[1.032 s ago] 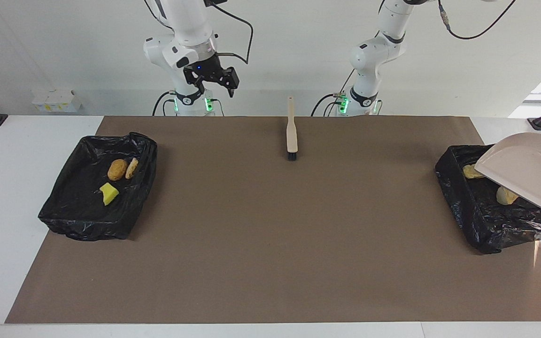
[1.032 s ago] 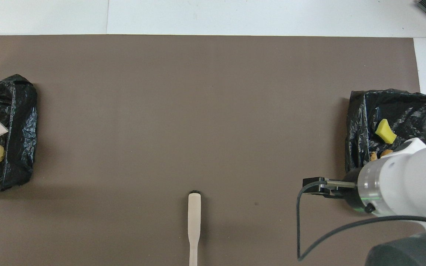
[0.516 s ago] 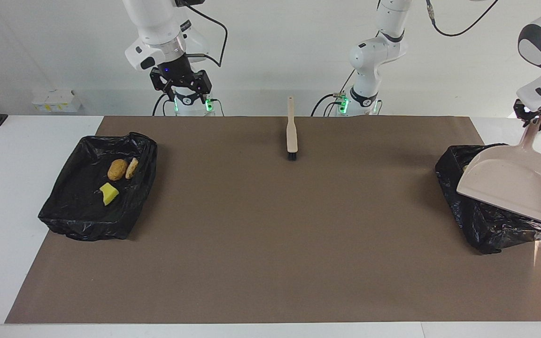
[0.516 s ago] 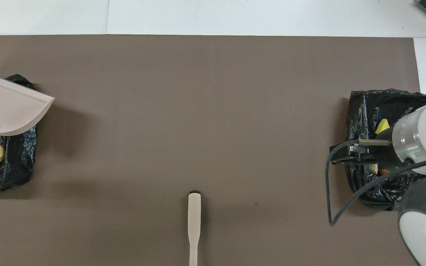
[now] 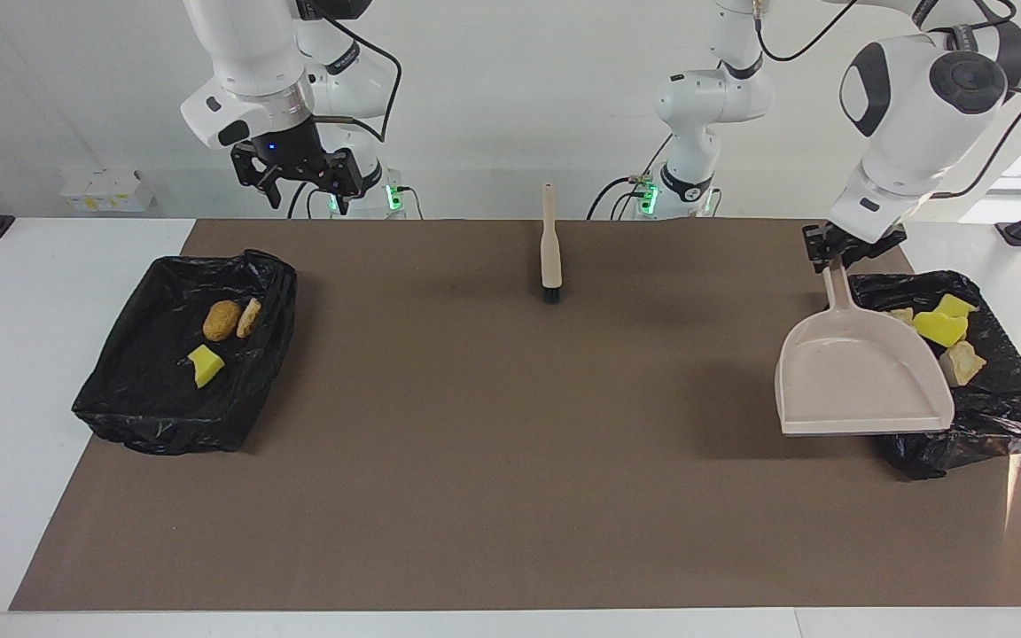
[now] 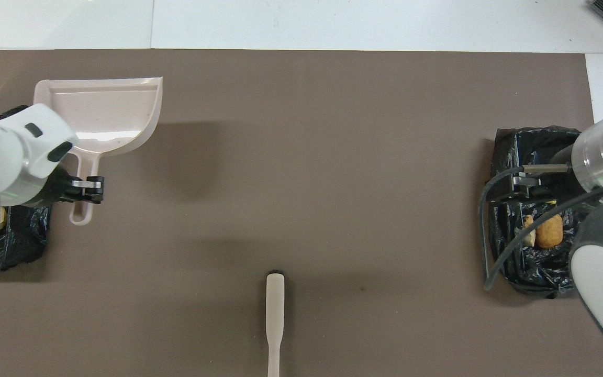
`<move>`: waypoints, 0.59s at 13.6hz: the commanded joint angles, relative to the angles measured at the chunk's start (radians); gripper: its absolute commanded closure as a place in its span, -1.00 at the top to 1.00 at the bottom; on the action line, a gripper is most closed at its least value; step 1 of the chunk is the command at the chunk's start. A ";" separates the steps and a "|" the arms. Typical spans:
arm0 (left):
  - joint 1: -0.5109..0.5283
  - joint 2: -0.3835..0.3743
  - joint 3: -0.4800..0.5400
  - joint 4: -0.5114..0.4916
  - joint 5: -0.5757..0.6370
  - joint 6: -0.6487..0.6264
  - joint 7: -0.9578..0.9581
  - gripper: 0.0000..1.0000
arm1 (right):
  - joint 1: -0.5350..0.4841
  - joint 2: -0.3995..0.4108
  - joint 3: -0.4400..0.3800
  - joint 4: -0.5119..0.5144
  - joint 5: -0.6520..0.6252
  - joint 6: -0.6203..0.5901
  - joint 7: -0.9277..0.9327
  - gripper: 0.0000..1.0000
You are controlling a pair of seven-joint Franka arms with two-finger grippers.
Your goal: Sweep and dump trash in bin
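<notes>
Facing view first: the left gripper (image 5: 840, 257) has its fingers clenched on the handle of the dustpan (image 5: 861, 381), and that's the big change. A second ago the pan was tipped over the bin at the left arm's end (image 5: 1002, 416), mouth down; now it's swung off toward the middle of the counter (image 5: 510, 496) and hangs roughly level beside that bin, overlapping its rim from this angle. It looks empty, and the trash (image 5: 940, 326) that it hid is showing inside that bin: yellow sponge chunks and a pale bready bit. So I'd say the dump is done. The other bin (image 5: 120, 416) has three more scraps (image 5: 222, 321) in it, and the right gripper (image 5: 300, 173) has drifted over toward it, up in the air with fingers released, holding nothing. The brush (image 5: 550, 244) lies untouched, closer to the robots than either bin

Overhead view: same story. The dustpan (image 6: 100, 112) now sits out in the open next to the left arm's bin (image 6: 19, 246), with the left gripper (image 6: 88, 188) on its handle. No scraps anywhere on the brown mat, so the job looks basically finished; parking the pan is about all that's left
</notes>
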 commanded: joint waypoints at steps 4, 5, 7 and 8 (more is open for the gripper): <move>-0.269 0.210 0.021 -0.009 -0.057 0.288 -0.251 -1.00 | -0.041 0.027 0.009 0.043 0.000 -0.021 -0.110 1.00; -0.299 0.250 0.021 -0.011 -0.074 0.348 -0.263 -1.00 | -0.044 0.021 0.007 0.040 0.009 -0.021 -0.109 1.00; -0.364 0.296 0.021 -0.009 -0.094 0.391 -0.266 -1.00 | -0.070 0.017 -0.001 0.036 0.011 -0.021 -0.105 1.00; -0.388 0.314 0.021 -0.012 -0.100 0.413 -0.268 -1.00 | -0.073 0.017 -0.002 0.036 0.011 -0.019 -0.105 1.00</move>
